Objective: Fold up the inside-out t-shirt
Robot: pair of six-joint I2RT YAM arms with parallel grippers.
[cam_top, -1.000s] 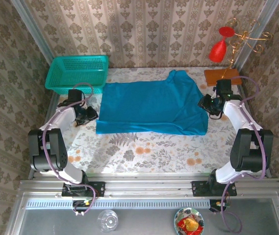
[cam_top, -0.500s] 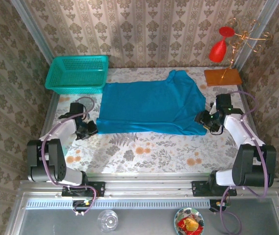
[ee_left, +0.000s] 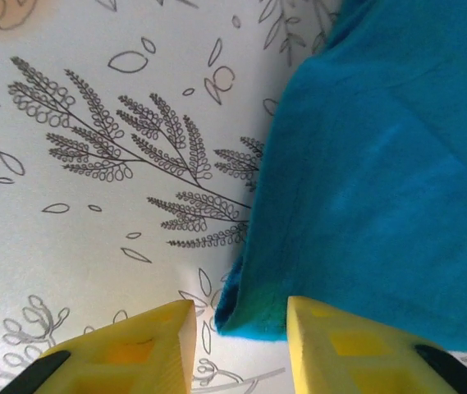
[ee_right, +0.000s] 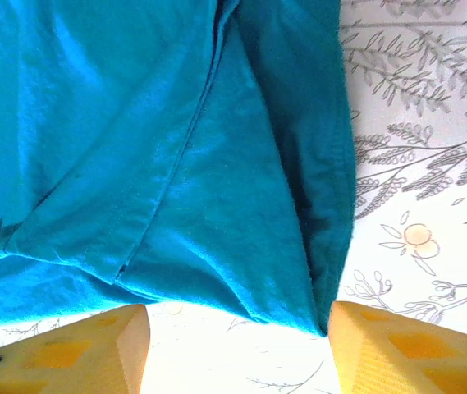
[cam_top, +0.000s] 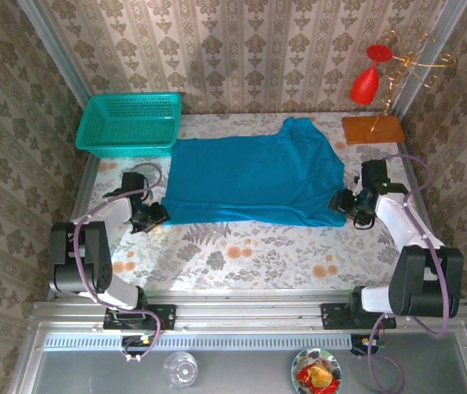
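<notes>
Patterned damask wallpaper closes in three sides. The table carries a white floral cloth.

Task thing: teal-blue t-shirt lies spread flat over the far middle of the table, long side running left to right. A bunched flap rises at its far right part. Its far left corner lies just beside a teal mesh basket, which stands in the far left corner of the table.

Left gripper: low over the table at the shirt's near left corner. In the wrist view the left gripper has its yellow fingers apart. The corner of the t-shirt reaches into the gap between them and lies close against the right-hand finger. Not pinched as far as I can tell; printed table shows between cloth and the other finger.

Right gripper: at the shirt's near right corner. In its wrist view the right gripper has jaws wide apart, with one yellow finger at each lower corner. The hem of the t-shirt lies just ahead of the gap, layered and creased, with a fold seam running diagonally. Bare table lies to the right of the cloth.

Other: a red wine glass hangs on a gold wire stand over an orange wooden base at the far right corner, apart from the shirt.
</notes>
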